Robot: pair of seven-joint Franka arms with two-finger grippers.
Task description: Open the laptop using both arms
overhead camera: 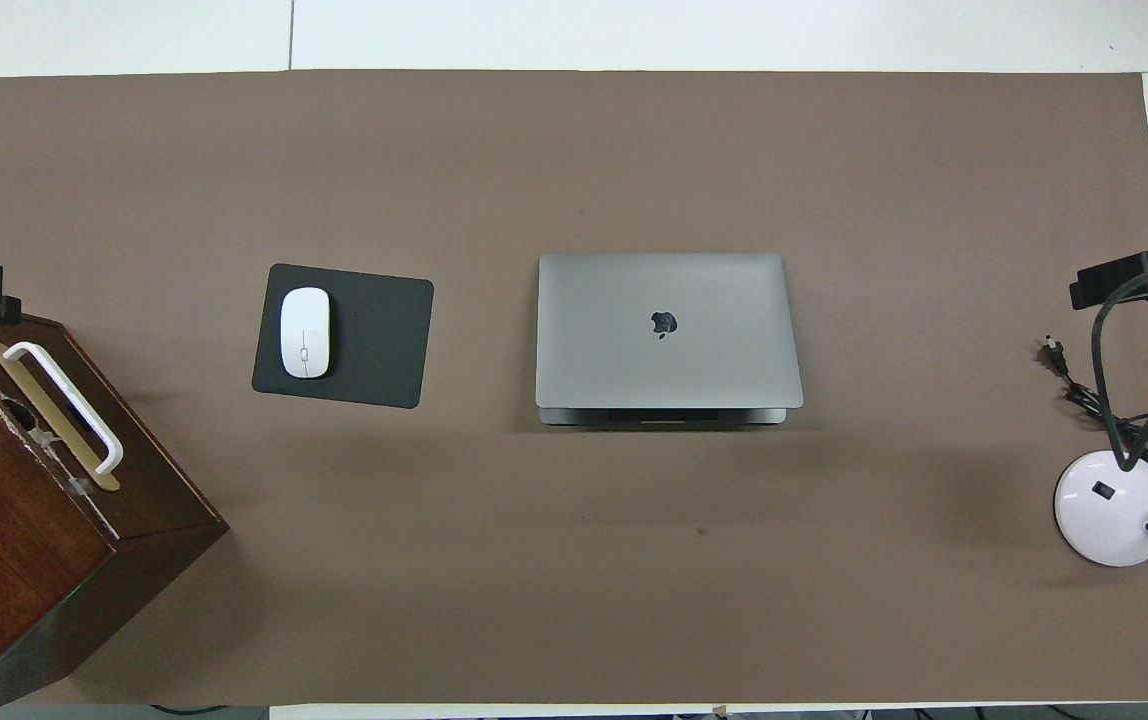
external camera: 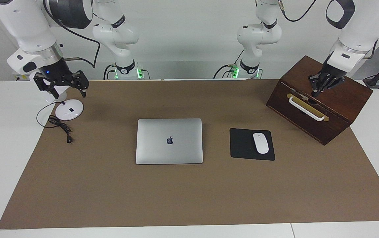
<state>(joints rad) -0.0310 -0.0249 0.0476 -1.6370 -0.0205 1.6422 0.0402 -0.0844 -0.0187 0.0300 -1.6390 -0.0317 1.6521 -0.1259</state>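
The laptop lies flat and closed mid-table, beside the mouse pad, so nothing is done; the left gripper hangs clenched over the wooden box; the right gripper spreads empty above the lamp base.

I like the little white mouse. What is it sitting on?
The white mouse lies on a black mouse pad, beside the closed laptop. The pad under the mouse is covered.

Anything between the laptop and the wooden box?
Yes: a black mouse pad with a white mouse on it lies between the laptop and the wooden box. Both views show it.
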